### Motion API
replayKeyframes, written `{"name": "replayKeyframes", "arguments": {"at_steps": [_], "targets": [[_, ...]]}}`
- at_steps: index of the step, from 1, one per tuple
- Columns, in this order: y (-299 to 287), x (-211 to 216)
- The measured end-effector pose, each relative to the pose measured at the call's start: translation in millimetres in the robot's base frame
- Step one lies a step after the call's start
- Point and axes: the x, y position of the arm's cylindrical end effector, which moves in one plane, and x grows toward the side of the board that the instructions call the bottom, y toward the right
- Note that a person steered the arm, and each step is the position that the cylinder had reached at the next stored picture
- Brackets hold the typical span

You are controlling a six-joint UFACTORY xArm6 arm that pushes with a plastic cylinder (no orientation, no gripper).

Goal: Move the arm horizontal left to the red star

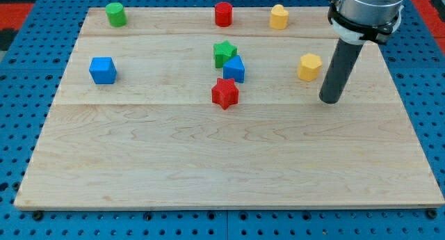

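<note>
The red star (224,93) lies near the middle of the wooden board (222,163). A blue block (234,69) touches it at its upper right, and a green star (224,53) sits just above that. My tip (330,100) rests on the board far to the right of the red star, at about the same height in the view. A yellow hexagon block (310,67) sits just up and left of my tip, apart from it.
A blue cube (103,70) is at the view's left. Along the top edge stand a green cylinder (115,14), a red cylinder (222,14) and a yellow block (279,17). A blue pegboard table surrounds the board.
</note>
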Motion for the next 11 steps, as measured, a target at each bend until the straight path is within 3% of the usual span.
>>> {"name": "replayKeyframes", "arguments": {"at_steps": [3, 5, 6, 8, 9, 11], "targets": [[16, 12], [-203, 107], [-260, 66], [-263, 50], [-276, 2], [-141, -18]]}}
